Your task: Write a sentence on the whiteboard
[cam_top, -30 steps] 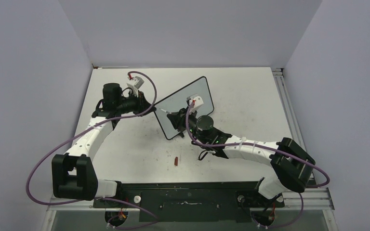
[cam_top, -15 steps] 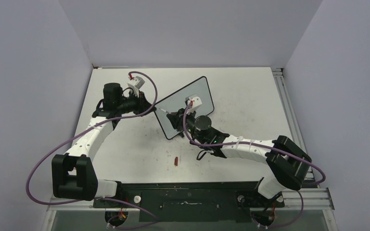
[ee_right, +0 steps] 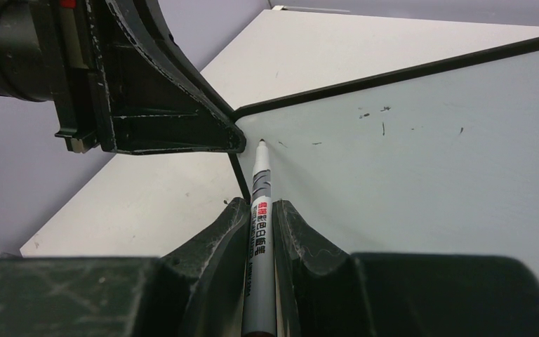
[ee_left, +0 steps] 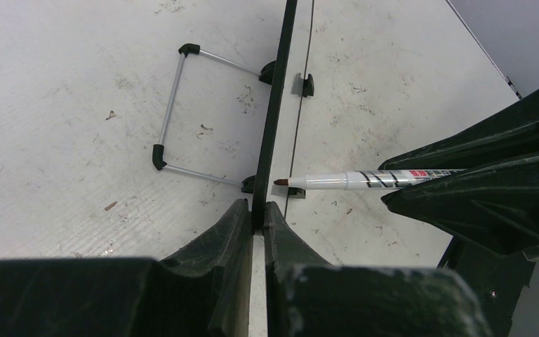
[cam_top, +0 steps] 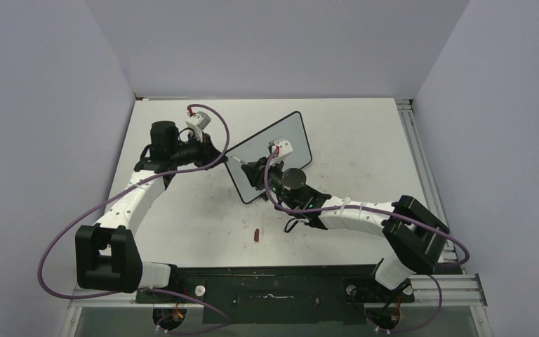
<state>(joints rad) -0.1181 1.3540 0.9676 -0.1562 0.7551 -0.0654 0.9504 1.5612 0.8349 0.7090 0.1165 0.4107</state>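
The left claw (ee_left: 257,210) is pinching the side edge of the whiteboard (cam_top: 281,137), its two fingers squeezing shut on the thin black frame. The whiteboard is standing on the table (cam_top: 365,133), leaning back, between the two claws. The right claw (ee_right: 260,214) is gripping a marker (ee_right: 261,189) tight. The marker's tip is pointing at the board's face, just beside the left claw. A small red cap (cam_top: 256,234) is lying on the table, back from the right claw.
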